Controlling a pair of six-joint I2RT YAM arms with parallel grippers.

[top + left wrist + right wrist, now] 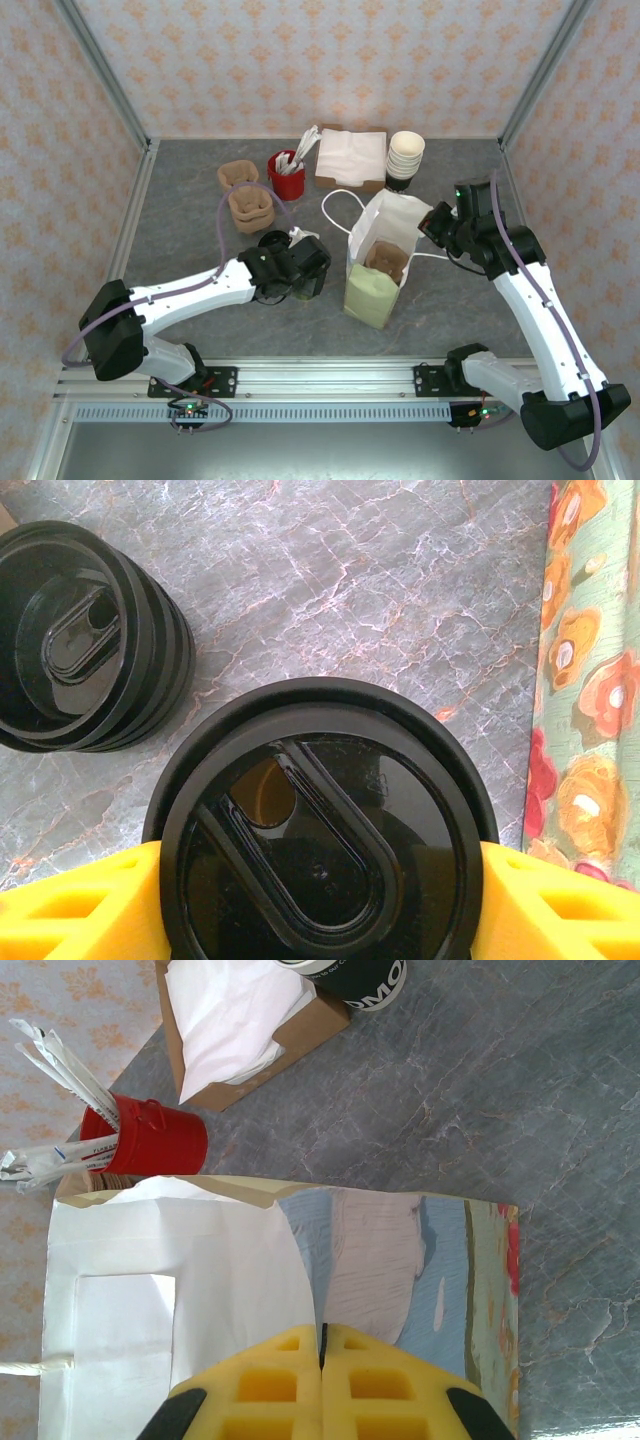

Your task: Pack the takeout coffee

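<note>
My fingers [70, 910] flank the takeout coffee [320, 830], lid up; stacked black lids [85, 650] lie beyond it leftward, floral bag [590, 680] on its right.

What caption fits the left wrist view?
Left pincer straddles the lidded takeout coffee, a stack of spare lids beside it.

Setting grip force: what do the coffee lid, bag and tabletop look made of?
coffee lid: glossy black, probably moulded plastic; sharp reflections, raised ridges.
bag: matte white paper inside, printed outside; creases and folded seams.
tabletop: grey, veined like marble, low sheen; stone or printed laminate, cannot tell.
</note>
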